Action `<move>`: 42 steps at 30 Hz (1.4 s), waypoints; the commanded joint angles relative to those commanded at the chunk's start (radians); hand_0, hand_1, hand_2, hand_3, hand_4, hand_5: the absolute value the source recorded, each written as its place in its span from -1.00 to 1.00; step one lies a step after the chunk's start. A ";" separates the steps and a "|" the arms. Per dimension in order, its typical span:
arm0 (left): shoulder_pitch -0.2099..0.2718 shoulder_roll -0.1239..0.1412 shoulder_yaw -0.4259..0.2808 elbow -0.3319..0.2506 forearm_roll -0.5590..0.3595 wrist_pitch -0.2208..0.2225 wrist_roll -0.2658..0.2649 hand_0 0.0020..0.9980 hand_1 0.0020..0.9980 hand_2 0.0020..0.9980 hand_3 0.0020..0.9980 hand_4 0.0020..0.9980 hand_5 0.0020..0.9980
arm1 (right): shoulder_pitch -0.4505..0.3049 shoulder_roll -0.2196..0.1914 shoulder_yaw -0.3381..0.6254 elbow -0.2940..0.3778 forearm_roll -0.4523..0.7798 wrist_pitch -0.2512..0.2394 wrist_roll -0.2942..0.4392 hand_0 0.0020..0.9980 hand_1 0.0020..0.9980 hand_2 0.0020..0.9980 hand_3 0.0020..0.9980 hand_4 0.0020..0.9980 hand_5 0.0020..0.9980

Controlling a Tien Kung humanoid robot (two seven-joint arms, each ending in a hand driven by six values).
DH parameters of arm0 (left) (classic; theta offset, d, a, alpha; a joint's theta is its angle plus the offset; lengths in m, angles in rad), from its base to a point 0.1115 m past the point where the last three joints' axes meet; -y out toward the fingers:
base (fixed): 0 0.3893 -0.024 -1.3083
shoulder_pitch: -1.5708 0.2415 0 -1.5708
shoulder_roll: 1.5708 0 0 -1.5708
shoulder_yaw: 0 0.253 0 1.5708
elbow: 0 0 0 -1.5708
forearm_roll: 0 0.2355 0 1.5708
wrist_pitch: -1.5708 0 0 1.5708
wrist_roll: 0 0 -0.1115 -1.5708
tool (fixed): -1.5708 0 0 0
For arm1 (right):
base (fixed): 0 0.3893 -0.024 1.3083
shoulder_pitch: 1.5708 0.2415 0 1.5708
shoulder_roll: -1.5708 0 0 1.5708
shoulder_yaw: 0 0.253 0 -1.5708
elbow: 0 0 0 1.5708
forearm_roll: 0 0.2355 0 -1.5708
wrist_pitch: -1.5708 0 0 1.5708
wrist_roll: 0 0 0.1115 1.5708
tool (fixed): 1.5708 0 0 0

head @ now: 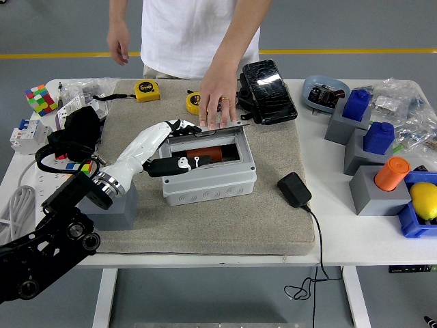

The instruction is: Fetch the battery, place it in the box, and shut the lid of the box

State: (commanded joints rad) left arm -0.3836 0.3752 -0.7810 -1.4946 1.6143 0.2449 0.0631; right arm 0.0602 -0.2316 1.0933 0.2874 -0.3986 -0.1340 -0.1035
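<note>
A white bench (328, 251) carries a beige mat (266, 219) across its middle. On the mat lie a grey box (210, 179), two yellow tapes (147, 90) at the far edge, a black case (268, 92) far right, a black adapter (294, 189) near right and a grey block (121, 208) at left. Off the mat, a colour cube (40, 100) sits far left, and grey stands (365, 179) with blue blocks (377, 137) at right.

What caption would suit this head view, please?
White robot left hand reaches over open grey plastic box holding orange battery; person's hand steadies lid.
</note>
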 joint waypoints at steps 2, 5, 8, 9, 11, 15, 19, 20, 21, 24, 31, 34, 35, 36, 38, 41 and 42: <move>0.001 0.009 0.003 -0.013 -0.009 -0.001 0.000 0.35 0.43 0.44 0.44 1.00 0.52 | 0.002 -0.001 0.002 0.001 -0.001 -0.002 0.000 0.28 0.31 0.31 0.06 0.89 -0.14; 0.000 0.019 0.006 -0.025 -0.016 -0.001 -0.001 0.35 0.43 0.44 0.44 1.00 0.52 | 0.003 -0.001 0.004 0.002 -0.001 -0.003 0.001 0.28 0.31 0.31 0.06 0.89 -0.14; -0.004 0.027 0.013 -0.033 -0.027 -0.002 0.001 0.32 0.42 0.44 0.44 1.00 0.51 | 0.005 -0.001 0.006 0.001 -0.001 -0.003 0.001 0.28 0.31 0.31 0.06 0.89 -0.14; -0.005 0.029 0.018 -0.034 -0.031 -0.002 0.001 0.32 0.42 0.44 0.44 1.00 0.51 | 0.005 -0.001 0.005 0.001 -0.001 -0.002 0.001 0.28 0.31 0.31 0.06 0.89 -0.14; -0.004 0.033 0.025 -0.035 -0.040 -0.003 0.001 0.32 0.42 0.44 0.44 1.00 0.51 | 0.005 0.000 0.005 0.001 0.000 -0.001 0.002 0.28 0.31 0.31 0.06 0.89 -0.14; 0.000 0.037 0.041 -0.035 -0.057 -0.006 0.004 0.31 0.41 0.43 0.44 1.00 0.51 | 0.004 0.001 0.005 0.000 0.000 -0.001 0.003 0.28 0.31 0.31 0.06 0.89 -0.14; 0.005 0.044 0.047 -0.048 -0.072 -0.010 0.006 0.29 0.40 0.44 0.44 1.00 0.51 | 0.004 0.001 0.005 0.001 0.000 -0.001 0.003 0.28 0.31 0.31 0.06 0.89 -0.14; 0.007 0.046 0.042 -0.056 -0.073 -0.011 0.006 0.29 0.40 0.44 0.44 1.00 0.51 | 0.004 0.001 0.004 0.001 0.000 -0.001 0.003 0.28 0.31 0.31 0.06 0.89 -0.14; 0.009 0.048 0.033 -0.065 -0.075 -0.011 0.005 0.29 0.40 0.44 0.44 1.00 0.51 | 0.003 0.000 0.004 0.001 0.000 -0.001 0.003 0.28 0.31 0.31 0.06 0.89 -0.14; 0.016 0.051 0.001 -0.089 -0.081 -0.011 0.001 0.29 0.40 0.44 0.44 1.00 0.51 | 0.002 0.001 0.006 0.000 -0.001 -0.001 0.002 0.28 0.31 0.31 0.06 0.89 -0.14; 0.029 0.043 -0.104 -0.115 -0.166 0.020 -0.066 0.28 0.40 0.43 0.43 1.00 0.50 | 0.004 0.003 0.008 0.001 -0.001 -0.004 0.002 0.28 0.31 0.31 0.06 0.89 -0.14; 0.035 0.032 -0.151 -0.101 -0.263 0.045 -0.119 0.28 0.40 0.43 0.43 1.00 0.50 | 0.005 0.003 0.009 0.002 -0.001 -0.005 0.002 0.28 0.31 0.31 0.06 0.89 -0.14; 0.038 0.027 -0.168 -0.095 -0.289 0.052 -0.135 0.28 0.40 0.43 0.43 1.00 0.50 | 0.005 0.004 0.008 0.001 -0.001 -0.005 0.002 0.28 0.31 0.31 0.06 0.89 -0.14; 0.042 0.021 -0.184 -0.090 -0.306 0.057 -0.146 0.28 0.40 0.43 0.43 1.00 0.50 | 0.005 0.004 0.008 0.001 -0.001 -0.005 0.001 0.28 0.31 0.31 0.06 0.89 -0.14; 0.049 0.011 -0.214 -0.080 -0.312 0.061 -0.153 0.28 0.42 0.43 0.43 1.00 0.49 | 0.005 0.005 0.008 0.000 -0.001 -0.004 0.001 0.28 0.31 0.31 0.06 0.89 -0.14; 0.063 -0.002 -0.260 -0.056 -0.302 0.057 -0.146 0.28 0.42 0.43 0.43 1.00 0.49 | 0.003 0.006 0.008 -0.001 0.000 -0.004 0.000 0.28 0.31 0.31 0.06 0.89 -0.14; 0.068 -0.005 -0.276 -0.045 -0.299 0.055 -0.144 0.28 0.42 0.43 0.43 1.00 0.49 | 0.003 0.006 0.009 -0.001 0.000 -0.005 0.000 0.28 0.31 0.31 0.06 0.89 -0.14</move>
State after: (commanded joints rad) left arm -0.3159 0.3707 -1.0567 -1.5398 1.3155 0.3001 -0.0810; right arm 0.0636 -0.2253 1.1019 0.2861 -0.3990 -0.1388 -0.1031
